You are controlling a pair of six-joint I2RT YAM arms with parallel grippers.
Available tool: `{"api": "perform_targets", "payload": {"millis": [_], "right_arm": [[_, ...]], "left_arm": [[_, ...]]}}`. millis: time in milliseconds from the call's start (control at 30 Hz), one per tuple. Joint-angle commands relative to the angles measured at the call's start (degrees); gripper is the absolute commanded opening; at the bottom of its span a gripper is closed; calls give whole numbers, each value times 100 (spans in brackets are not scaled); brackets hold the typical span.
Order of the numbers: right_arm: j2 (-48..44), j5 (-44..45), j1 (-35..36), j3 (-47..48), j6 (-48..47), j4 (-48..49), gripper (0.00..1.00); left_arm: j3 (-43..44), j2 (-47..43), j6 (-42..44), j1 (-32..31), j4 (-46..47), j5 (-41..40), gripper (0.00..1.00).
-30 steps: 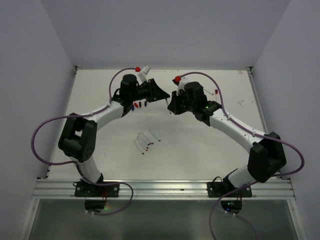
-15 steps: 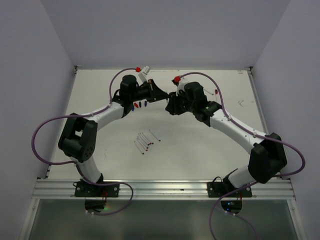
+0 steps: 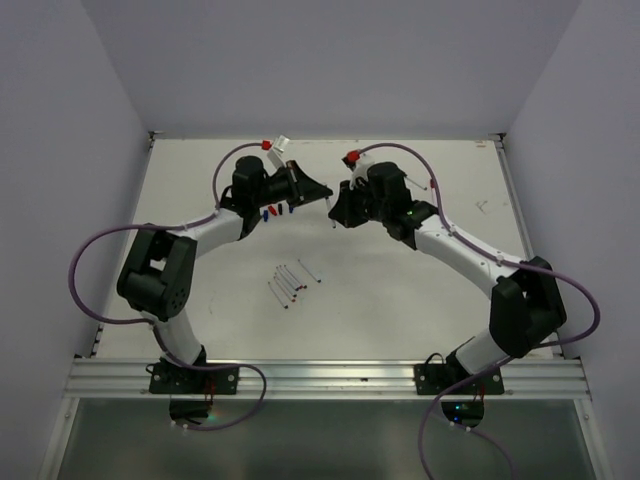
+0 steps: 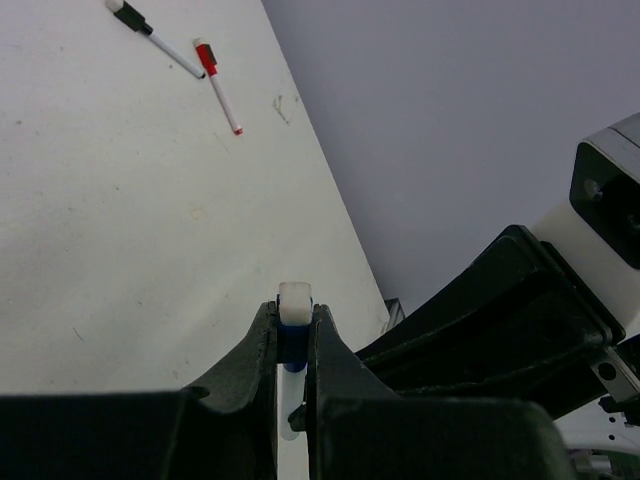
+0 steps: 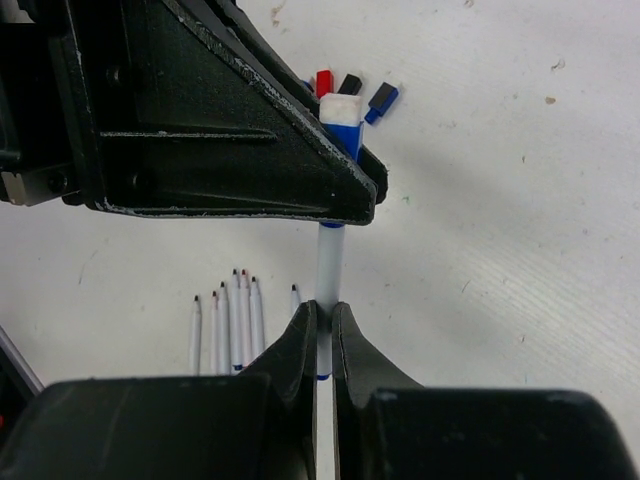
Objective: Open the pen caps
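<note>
My left gripper (image 4: 295,322) is clamped on a blue cap (image 4: 293,335). My right gripper (image 5: 322,318) is pinched tight on the same pen barrel (image 5: 329,262). Both meet over the back half of the table (image 3: 400,290). Loose caps (image 5: 350,85) lie just left of my left fingers, and a row of bare pens (image 3: 290,281) lies nearer my bases. Two capped pens (image 4: 217,85) lie toward the rim. The widest bare stretch of table runs front-right, inside my right arm.
</note>
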Motion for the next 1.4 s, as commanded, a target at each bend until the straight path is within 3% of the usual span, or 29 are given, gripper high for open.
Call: {"api": "perform_targets", "payload": {"millis": [0, 200, 267, 433, 567, 633, 733, 900, 1000, 1267, 1367], "right_arm": [[242, -331, 52, -39, 196, 685, 0], [340, -831, 52, -241, 345, 1527, 0], [410, -972, 43, -189, 398, 1616, 18], [682, -1174, 43, -100, 451, 1801, 22], [875, -1499, 25, -109, 635, 2170, 19], [894, -1474, 16, -118, 670, 2214, 0], [867, -1272, 16, -153, 697, 2118, 0], [762, -298, 104, -109, 338, 1398, 0], [805, 1420, 507, 92, -216, 739, 0], [920, 4340, 1449, 32, -981, 632, 0], [946, 4556, 1511, -21, -1087, 580, 0]], "left_arm": [[97, 107, -411, -107, 335, 254, 0], [36, 81, -393, -99, 273, 209, 0], [18, 29, -376, -99, 281, 227, 0], [18, -51, -332, -99, 264, 262, 0], [-17, -33, -332, -90, 281, 271, 0], [-17, -33, -341, -90, 273, 253, 0], [70, -77, -139, -90, -129, 87, 0], [510, -244, 713, -125, -1588, -1001, 0], [466, -534, 968, -186, -2309, -2056, 0], [563, -561, 872, -239, -2961, -3472, 0], [624, -534, 785, -222, -3111, -3789, 0]]}}
